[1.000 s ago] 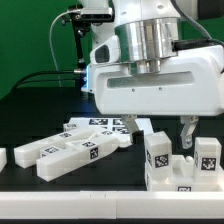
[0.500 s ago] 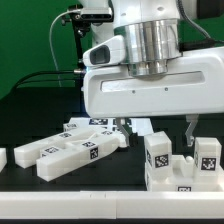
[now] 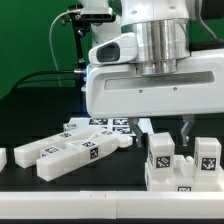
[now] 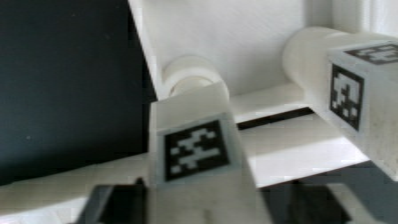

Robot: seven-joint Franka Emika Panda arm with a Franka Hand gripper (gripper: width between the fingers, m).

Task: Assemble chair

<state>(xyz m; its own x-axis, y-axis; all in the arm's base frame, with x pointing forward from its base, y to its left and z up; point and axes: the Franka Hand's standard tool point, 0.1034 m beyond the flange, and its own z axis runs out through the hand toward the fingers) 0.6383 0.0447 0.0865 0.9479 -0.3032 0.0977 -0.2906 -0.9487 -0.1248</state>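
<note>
A white chair sub-assembly point(image 3: 180, 170) stands at the exterior view's right, with two upright tagged posts, one point(image 3: 158, 152) on the left and one point(image 3: 206, 156) on the right. My gripper point(image 3: 162, 132) hangs just above them, and its dark fingers point(image 3: 185, 130) straddle the top of the left post. In the wrist view that post point(image 4: 192, 140) runs between my fingers point(image 4: 119, 205), and the second post point(image 4: 361, 85) is beside it. The jaws look open with a little gap to the post. I cannot see any contact.
Several loose white chair parts point(image 3: 70, 152) lie in a pile on the black table at the exterior view's left. The marker board point(image 3: 105, 126) lies behind them. A small white piece point(image 3: 3, 157) sits at the far left edge.
My hand has turned in place, staying over the two posts. The left post has shifted slightly to the right; the other parts on the table have not moved.
</note>
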